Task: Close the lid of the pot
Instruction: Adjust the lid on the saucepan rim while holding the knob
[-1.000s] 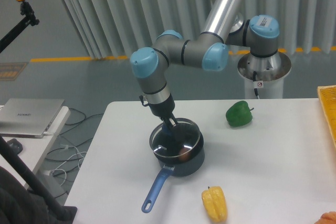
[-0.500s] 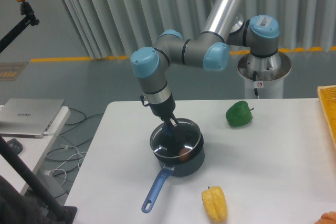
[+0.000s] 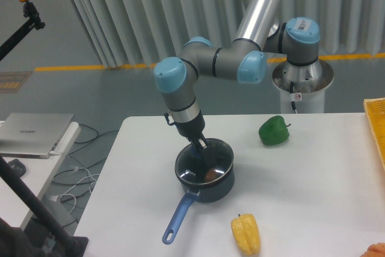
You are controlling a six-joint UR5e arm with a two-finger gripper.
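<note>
Hand (image 3: 205, 150) grips the knob of 1 lid (image 3: 203, 164) over the pot (image 3: 207, 180), near the table's (image 3: 313, 209) left edge; glass, rigid, breakable, best held by knob.

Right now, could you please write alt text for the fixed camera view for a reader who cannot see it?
A robot arm's claw reaches down onto the glass lid lying over a dark pot with a long blue handle on a white table. A green pepper sits to the right and a yellow pepper near the front edge.
</note>
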